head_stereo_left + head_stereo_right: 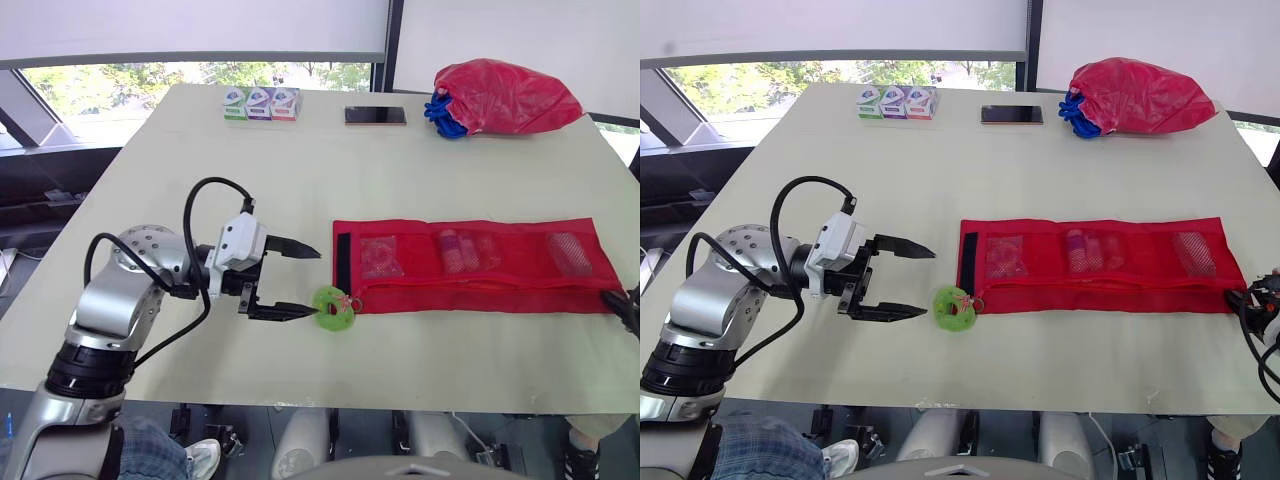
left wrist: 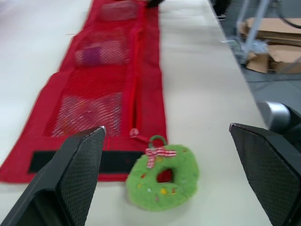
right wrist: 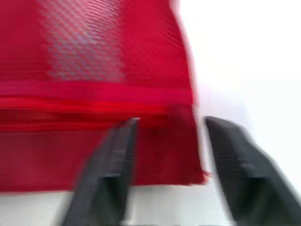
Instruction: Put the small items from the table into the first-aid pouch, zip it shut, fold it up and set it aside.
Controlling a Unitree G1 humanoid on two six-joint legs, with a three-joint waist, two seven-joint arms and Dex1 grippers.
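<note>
A: What is the table (image 1: 200,160) carrying?

B: The biggest thing is the red pouch (image 1: 480,292). It is lying flat and unfolded well in from the near edge, running from about the middle to the right edge. Its three mesh pockets (image 1: 570,255) are holding small pinkish things (image 1: 380,258) that I cannot make out. A black strip (image 1: 343,262) is crossing its left end.

A: And further back?

B: A bulging red sack (image 1: 505,95) with blue cord is sitting at the far right corner. A phone (image 1: 375,116) is lying by the far edge just left of it. Three little boxes (image 1: 262,104) are standing in a row further left along that edge.

A: What are the grippers doing?

B: The left gripper (image 1: 315,283) is hovering low over the table at the pouch's left end, its fingers (image 2: 75,174) spread wide and holding nothing. The right gripper (image 3: 171,121) is sitting at the pouch's right end by the table's right edge, fingers parted. The pouch's end corner is showing in the gap, but I cannot tell whether they are touching the cloth.

A: Anything smaller?

B: A fuzzy green ring (image 1: 333,308) is lying on the table against the pouch's near left corner, beside the zip pull (image 2: 135,133). It is sitting just ahead of the left gripper's open fingers — the nearer fingertip is just beside it.
</note>
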